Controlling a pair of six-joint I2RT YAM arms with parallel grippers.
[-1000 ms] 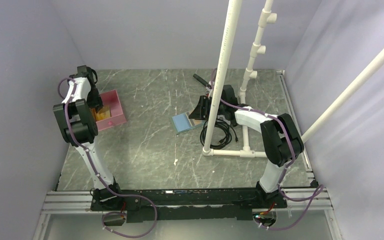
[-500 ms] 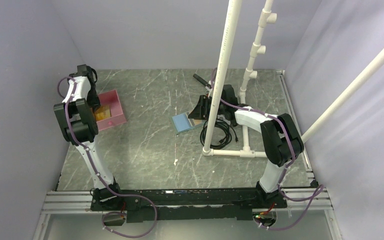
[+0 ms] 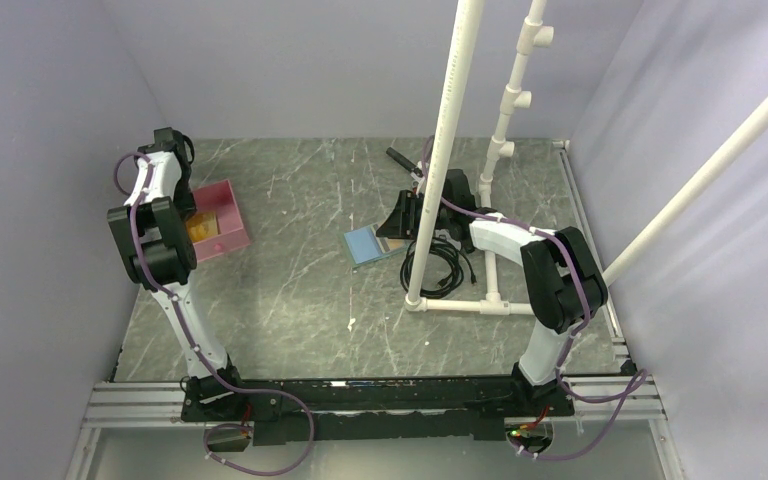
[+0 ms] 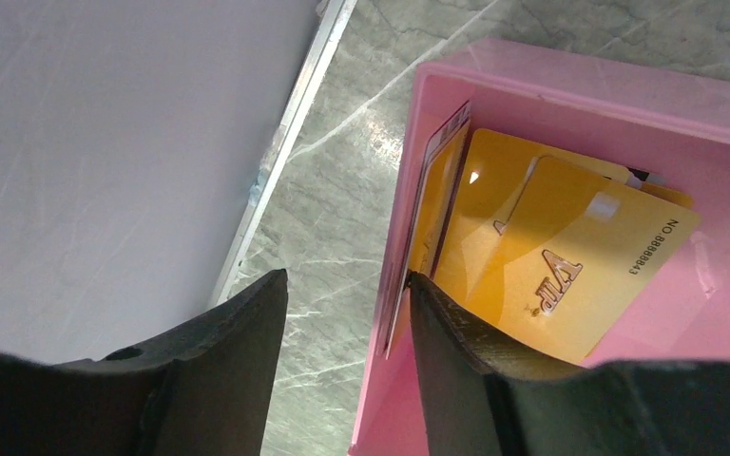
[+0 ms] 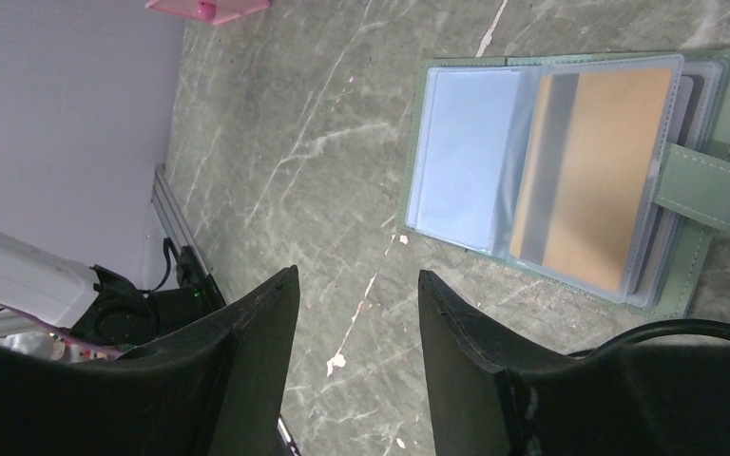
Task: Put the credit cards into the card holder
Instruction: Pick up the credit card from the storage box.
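Note:
Several orange credit cards (image 4: pixel 570 256) lie in a pink tray (image 4: pixel 589 85); a few more stand upright against its left wall (image 4: pixel 437 190). My left gripper (image 4: pixel 347 280) is open and straddles that wall and the upright cards, one finger outside the tray and one inside. In the top view the left gripper (image 3: pixel 192 205) is at the tray (image 3: pixel 230 205). The green card holder (image 5: pixel 713 180) lies open on the table, pale blue inside, with an orange-tan card (image 5: pixel 608 171) in a clear sleeve. My right gripper (image 5: pixel 358 275) is open and empty, above the table beside the holder (image 3: pixel 365 243).
A white pipe frame (image 3: pixel 440 150) stands by the right arm, with a coil of black cable (image 3: pixel 445 265) at its foot. A black object (image 3: pixel 400 158) lies at the back. The left wall and a metal rail (image 4: pixel 285 133) run close to the tray.
The pink tray has shifted slightly to the left at the left gripper. The right arm and the card holder have not moved.

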